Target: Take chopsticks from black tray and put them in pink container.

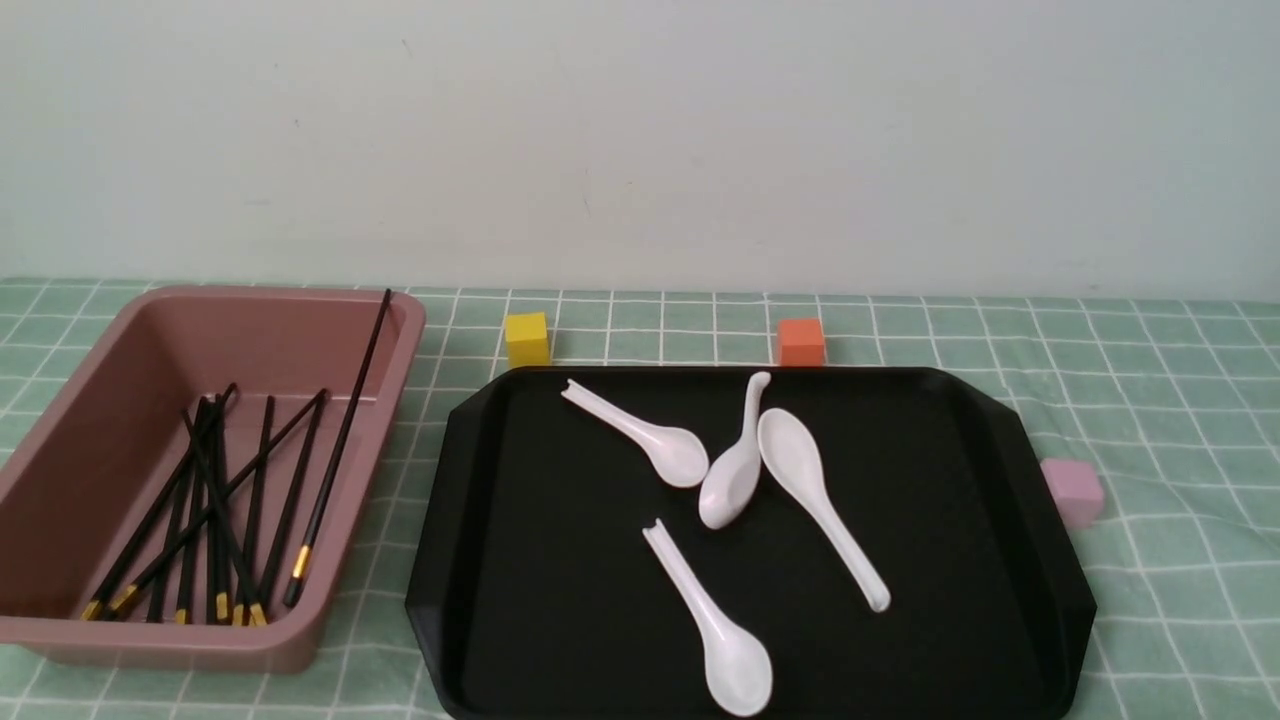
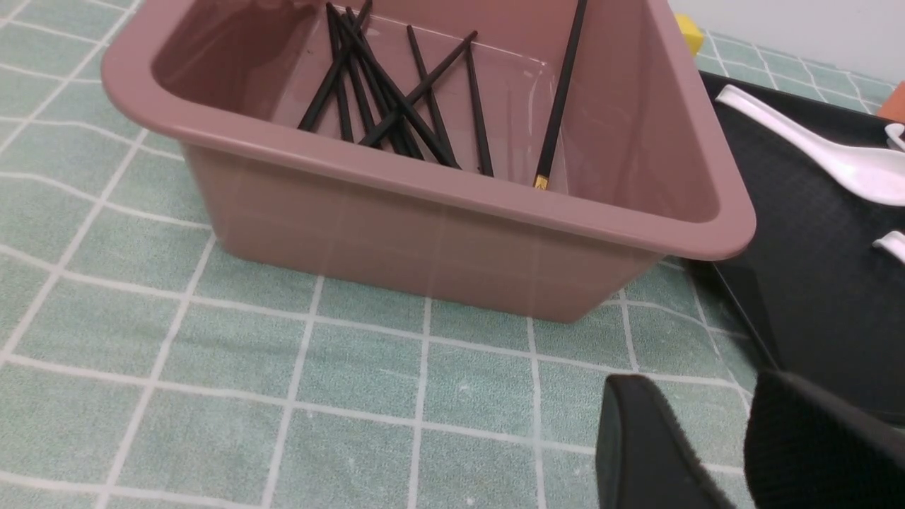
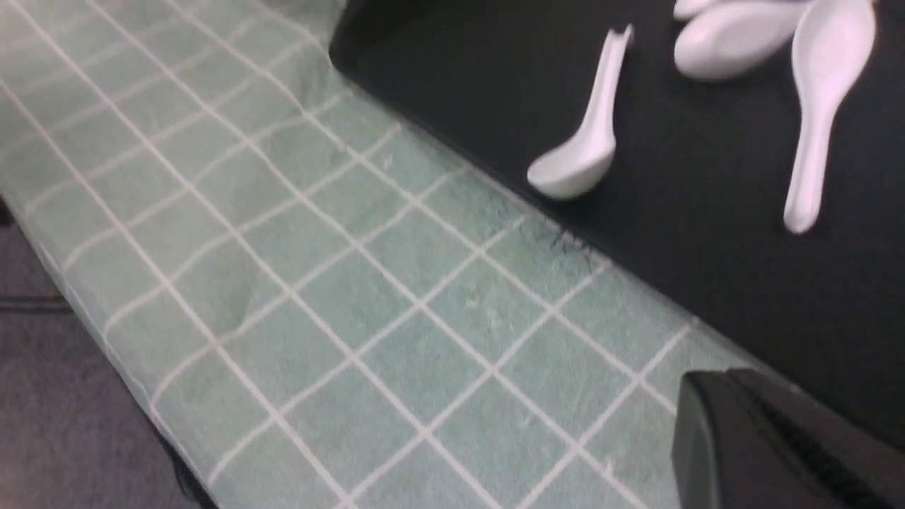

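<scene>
All chopsticks (image 1: 215, 510) lie in the pink container (image 1: 60, 470), frame left; black tray (image 1: 560, 590) holds four spoons (image 1: 735, 470). Left gripper (image 2: 714, 452) released; right gripper (image 3: 778, 445) state: closed.

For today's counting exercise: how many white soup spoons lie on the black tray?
4, all on the black tray: one spoon far left, two touching in the middle, one nearest the camera. None seems hidden.

I only get the left gripper (image 2: 714, 452) cropped at the edge, the right gripper (image 3: 778, 445) as one blurred corner piece.
</scene>
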`<state>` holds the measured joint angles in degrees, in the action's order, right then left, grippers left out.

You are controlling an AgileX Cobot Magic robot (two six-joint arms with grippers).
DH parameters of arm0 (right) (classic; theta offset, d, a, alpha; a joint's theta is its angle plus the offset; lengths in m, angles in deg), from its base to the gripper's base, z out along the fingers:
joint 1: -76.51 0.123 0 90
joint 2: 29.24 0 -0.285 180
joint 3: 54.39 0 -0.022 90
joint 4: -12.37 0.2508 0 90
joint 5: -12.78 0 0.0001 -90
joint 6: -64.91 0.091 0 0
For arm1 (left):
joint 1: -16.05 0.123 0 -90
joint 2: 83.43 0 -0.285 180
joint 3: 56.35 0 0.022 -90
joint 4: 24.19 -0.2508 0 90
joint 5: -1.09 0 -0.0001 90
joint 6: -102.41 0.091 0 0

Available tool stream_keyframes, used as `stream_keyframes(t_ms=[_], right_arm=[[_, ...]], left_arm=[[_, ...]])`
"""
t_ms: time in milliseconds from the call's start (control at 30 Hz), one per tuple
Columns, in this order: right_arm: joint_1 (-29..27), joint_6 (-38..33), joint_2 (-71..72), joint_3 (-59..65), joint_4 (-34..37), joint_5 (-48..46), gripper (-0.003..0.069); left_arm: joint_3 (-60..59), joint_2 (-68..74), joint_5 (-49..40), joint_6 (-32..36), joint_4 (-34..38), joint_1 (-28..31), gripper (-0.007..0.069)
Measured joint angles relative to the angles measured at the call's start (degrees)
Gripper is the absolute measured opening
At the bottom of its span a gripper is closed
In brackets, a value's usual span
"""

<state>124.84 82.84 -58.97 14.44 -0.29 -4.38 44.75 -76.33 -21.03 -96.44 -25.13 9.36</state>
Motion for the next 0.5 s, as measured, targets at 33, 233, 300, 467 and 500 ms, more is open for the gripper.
stream_keyframes(t_ms=[33, 233, 300, 467, 500], right_arm=[[-0.3, -0.6, 1.1, 0.2, 0.0, 0.0, 0.0024], [-8.8, -9.1, 10.8, 4.7, 3.9, 0.6, 0.0034], [-13.1, -12.1, 13.5, 5.7, 6.9, 0.7, 0.0035], [-23.8, -18.9, 20.0, 8.4, 13.7, 1.3, 0.0041], [-25.6, -19.3, 21.0, 9.0, 14.4, 1.2, 0.0041]], left_arm=[[0.0, 0.0, 0.0, 0.0, 0.0, 0.0, 0.0239], [0.0, 0.0, 0.0, 0.0, 0.0, 0.0, 0.0239], [0.0, 0.0, 0.0, 0.0, 0.0, 0.0, 0.0239], [0.0, 0.0, 0.0, 0.0, 0.0, 0.0, 0.0239], [0.0, 0.0, 0.0, 0.0, 0.0, 0.0, 0.0239]])
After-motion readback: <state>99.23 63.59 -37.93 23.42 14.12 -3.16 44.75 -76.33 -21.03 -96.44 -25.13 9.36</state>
